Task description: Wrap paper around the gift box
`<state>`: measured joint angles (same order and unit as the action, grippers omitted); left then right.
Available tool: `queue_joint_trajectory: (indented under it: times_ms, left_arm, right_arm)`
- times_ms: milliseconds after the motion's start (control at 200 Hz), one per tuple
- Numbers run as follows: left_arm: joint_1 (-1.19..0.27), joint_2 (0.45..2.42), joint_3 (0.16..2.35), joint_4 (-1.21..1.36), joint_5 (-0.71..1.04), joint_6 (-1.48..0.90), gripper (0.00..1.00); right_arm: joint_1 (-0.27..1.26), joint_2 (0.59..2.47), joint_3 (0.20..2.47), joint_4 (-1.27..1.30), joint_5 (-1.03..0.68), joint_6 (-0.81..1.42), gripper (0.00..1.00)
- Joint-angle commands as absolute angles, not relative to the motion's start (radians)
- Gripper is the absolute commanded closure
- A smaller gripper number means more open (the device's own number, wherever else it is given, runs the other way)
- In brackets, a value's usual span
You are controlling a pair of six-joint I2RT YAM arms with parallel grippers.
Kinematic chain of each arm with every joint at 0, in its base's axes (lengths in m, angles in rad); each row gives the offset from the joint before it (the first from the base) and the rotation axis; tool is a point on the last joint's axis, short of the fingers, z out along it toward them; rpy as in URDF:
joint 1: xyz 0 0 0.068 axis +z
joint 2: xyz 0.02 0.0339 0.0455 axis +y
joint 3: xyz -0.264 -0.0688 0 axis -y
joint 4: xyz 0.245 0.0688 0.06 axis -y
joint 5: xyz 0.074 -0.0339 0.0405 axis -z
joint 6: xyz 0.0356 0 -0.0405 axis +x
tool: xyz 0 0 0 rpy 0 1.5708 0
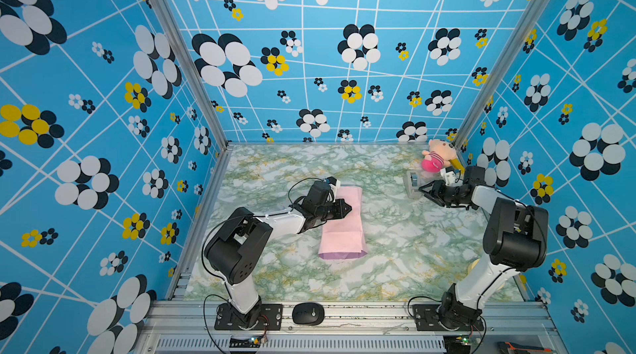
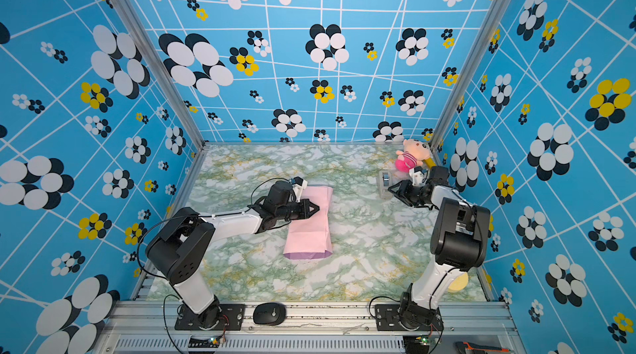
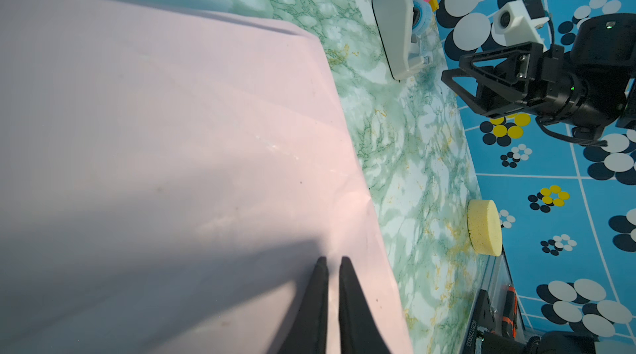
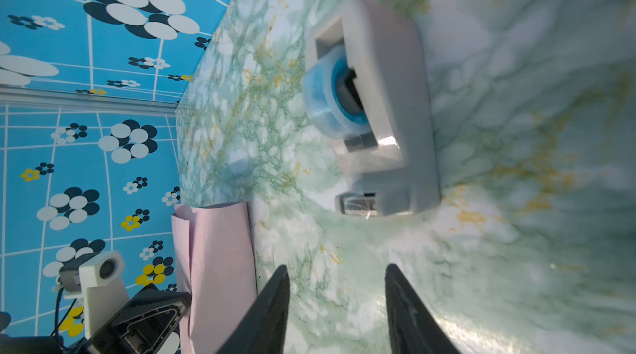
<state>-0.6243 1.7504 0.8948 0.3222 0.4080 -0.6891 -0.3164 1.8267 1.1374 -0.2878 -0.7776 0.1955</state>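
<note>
Hovering over the paper (image 3: 206,128), the left jaws are pinched all but shut, nothing seen between them; tips near its long edge, contact unclear. It lies mid-worktop (image 1: 413,249), folded into a long band, pink face up, lilac strip at the near end. The gift box is hidden in every view. The right jaws stand apart, empty, well clear of the paper, facing a grey tape dispenser (image 4: 389,94) holding a blue-cored tape roll (image 4: 323,101).
</note>
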Motion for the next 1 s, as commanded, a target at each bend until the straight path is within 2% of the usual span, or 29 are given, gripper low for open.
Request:
queue_joint_trajectory:
  times_ms: [0, 540, 995]
  left_arm:
    - [-0.631, 1.812, 0.863, 0.171, 0.345, -0.695, 0.87]
    - [-0.629, 1.828, 0.857, 0.179, 0.338, -0.71, 0.87]
    - [-0.629, 1.831, 0.85, 0.184, 0.334, -0.715, 0.87]
  right_arm:
    - [-0.314, 1.89, 1.209, -0.288, -0.837, 0.084, 0.53]
    - [-0.314, 2.095, 1.414, -0.347, -0.953, -0.001, 0.55]
    - [-0.31, 2.124, 1.458, -0.485, -0.946, -0.078, 0.55]
